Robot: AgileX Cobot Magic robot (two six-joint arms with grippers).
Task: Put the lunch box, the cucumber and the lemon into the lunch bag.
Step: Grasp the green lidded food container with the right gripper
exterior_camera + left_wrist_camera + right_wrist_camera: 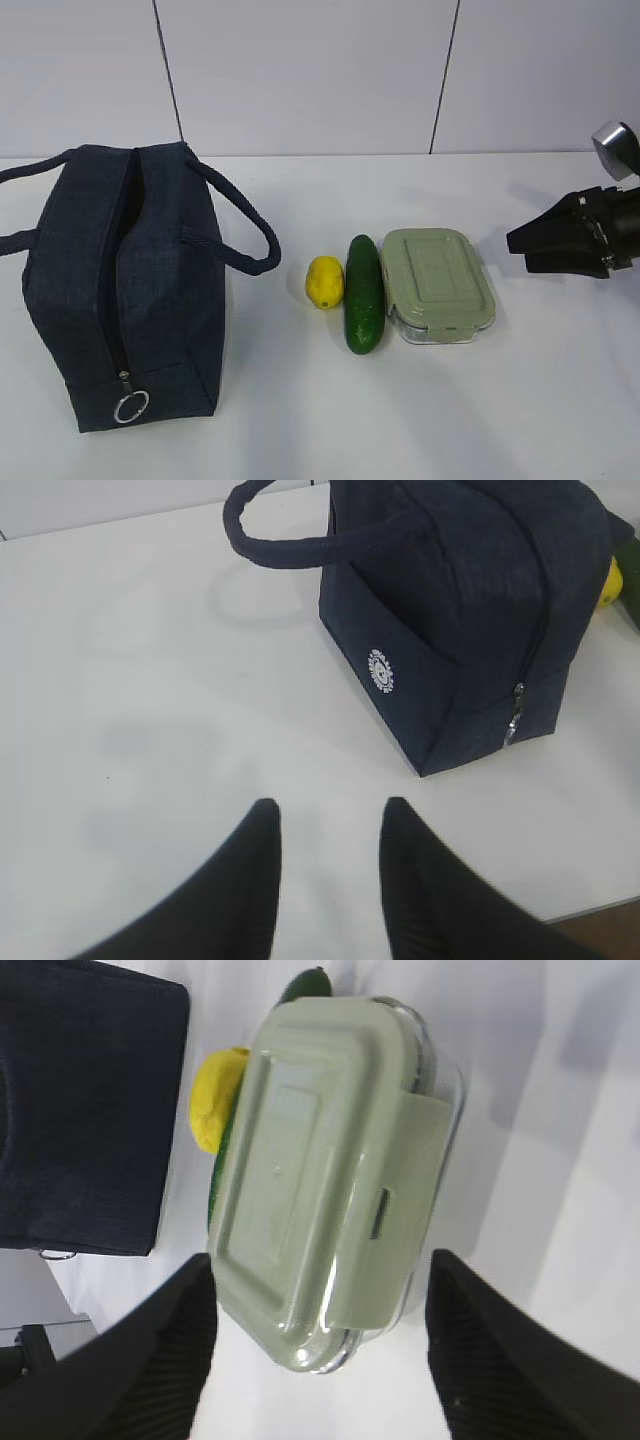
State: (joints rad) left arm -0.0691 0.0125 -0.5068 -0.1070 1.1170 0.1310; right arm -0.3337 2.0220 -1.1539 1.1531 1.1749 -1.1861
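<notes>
While the lunch bag (125,290) stands on the left part of the white desk (300,420), its top zipper looks shut, so nothing of its inside can be seen. The metal ring pull (130,407) hangs at the near end of the bag, and two loop handles fall to the sides. On one side wall a small round white logo (381,670) shows in the left wrist view.

To the right of the bag, well apart from it, three things lie in one row on the desk. The lemon (324,281) comes first, just beside the cucumber (364,294), which lies lengthwise and seems to touch the lunch box (438,285). The lunch box is closed with its pale green lid clipped on; I cannot tell what is inside it.

The right hand (320,1350) stands wide, a little short of the near end of the lunch box, and holds nothing. The left hand (325,820) hovers over bare desk well away from the bag, its fingers narrowly apart and empty.
</notes>
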